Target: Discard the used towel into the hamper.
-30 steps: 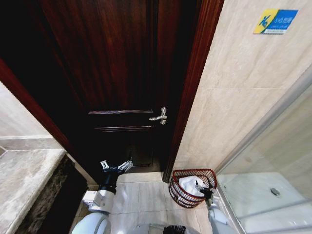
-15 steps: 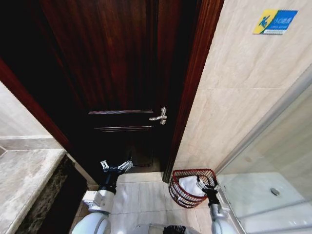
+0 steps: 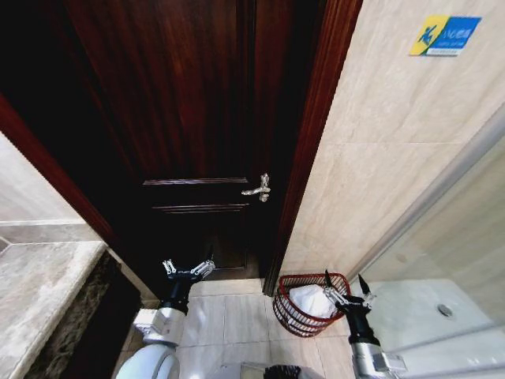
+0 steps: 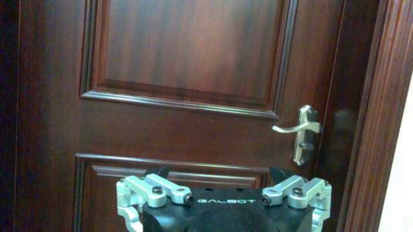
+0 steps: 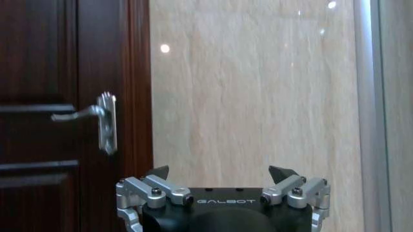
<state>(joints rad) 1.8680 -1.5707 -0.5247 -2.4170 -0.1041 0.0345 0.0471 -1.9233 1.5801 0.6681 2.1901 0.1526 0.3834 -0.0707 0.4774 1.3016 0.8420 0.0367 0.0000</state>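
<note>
Towel's in the hamper, both grippers empty and spread wide!

Down on the tiled floor, the hamper (image 3: 310, 304) sits right against the beige wall, just beside the dark wooden door's frame, and the white towel (image 3: 310, 301) lies bunched inside it, its top about level with the red wire rim. The right gripper (image 3: 345, 288) is raised just beside the hamper, on the side of the glass shower screen (image 3: 442, 276), its fingers splayed wide apart with nothing between them; its wrist view looks straight at the marble wall with the silver door handle (image 5: 96, 120) off to one side. Over on the other side, the left gripper (image 3: 188, 268) hangs in front of the door (image 4: 187, 87), well apart from the hamper, fingers likewise spread wide and holding nothing.
</note>
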